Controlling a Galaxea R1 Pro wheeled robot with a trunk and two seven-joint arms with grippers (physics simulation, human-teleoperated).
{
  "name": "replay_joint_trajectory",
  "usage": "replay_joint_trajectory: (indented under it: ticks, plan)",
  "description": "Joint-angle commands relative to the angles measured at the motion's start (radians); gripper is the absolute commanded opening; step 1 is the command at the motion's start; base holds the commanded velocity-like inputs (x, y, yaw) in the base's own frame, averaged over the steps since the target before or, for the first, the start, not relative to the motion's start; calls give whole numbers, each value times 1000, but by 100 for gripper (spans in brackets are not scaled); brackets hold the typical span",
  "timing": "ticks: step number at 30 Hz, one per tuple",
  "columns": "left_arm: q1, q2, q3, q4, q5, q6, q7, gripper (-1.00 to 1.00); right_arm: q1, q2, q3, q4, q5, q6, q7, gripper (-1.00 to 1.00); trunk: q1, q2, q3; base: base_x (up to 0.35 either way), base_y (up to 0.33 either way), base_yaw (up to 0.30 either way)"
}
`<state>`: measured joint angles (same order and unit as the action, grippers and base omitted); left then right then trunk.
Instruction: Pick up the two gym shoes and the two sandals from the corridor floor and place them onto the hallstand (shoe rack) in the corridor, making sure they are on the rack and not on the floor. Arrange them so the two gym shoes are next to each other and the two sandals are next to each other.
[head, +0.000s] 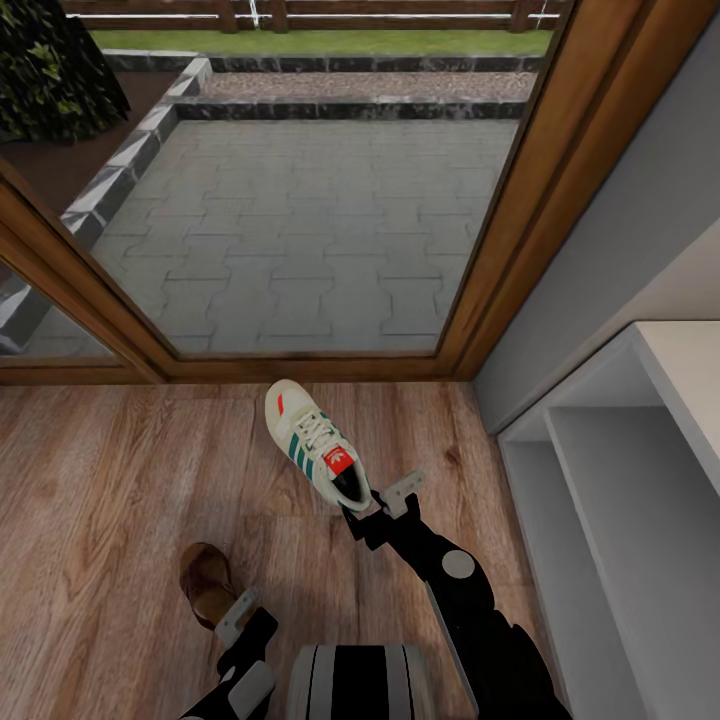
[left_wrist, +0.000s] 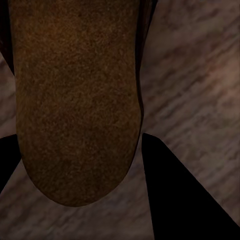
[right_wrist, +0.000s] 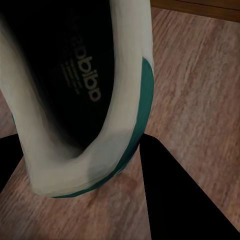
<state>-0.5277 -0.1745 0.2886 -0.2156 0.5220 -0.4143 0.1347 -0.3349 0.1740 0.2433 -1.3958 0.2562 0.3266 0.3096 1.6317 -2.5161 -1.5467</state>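
Observation:
One gym shoe (head: 312, 443), cream with green stripes and a red tongue label, lies on the corridor floor (head: 120, 480) near the glass door. My right gripper (head: 378, 503) is at its heel, open, with the heel (right_wrist: 85, 165) between the dark fingers (right_wrist: 185, 200). A brown sandal (head: 205, 582) lies on the floor at the lower left. My left gripper (head: 232, 618) is open at its near end, and the tan footbed (left_wrist: 75, 110) sits between the fingers (left_wrist: 185, 200). The light-grey hallstand (head: 610, 500) stands at the right.
A wood-framed glass door (head: 300, 230) closes the corridor ahead, with a paved patio behind it. A grey wall (head: 600, 250) runs along the right above the rack. Bare plank floor stretches to the left.

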Motion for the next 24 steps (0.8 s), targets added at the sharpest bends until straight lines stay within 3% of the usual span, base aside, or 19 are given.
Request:
replay_joint_trajectory:
  ticks: [1,24]
  plan:
    - [0,0,-6,-1,3,-1,7,-100,0,0,-1,-2,8,5,7,-100,0,0,-1,0,0,0]
    - [0,0,-14,-4,-7,-1,7,-100,0,0,2,8,8,4,9,-100,0,0,-1,0,0,0]
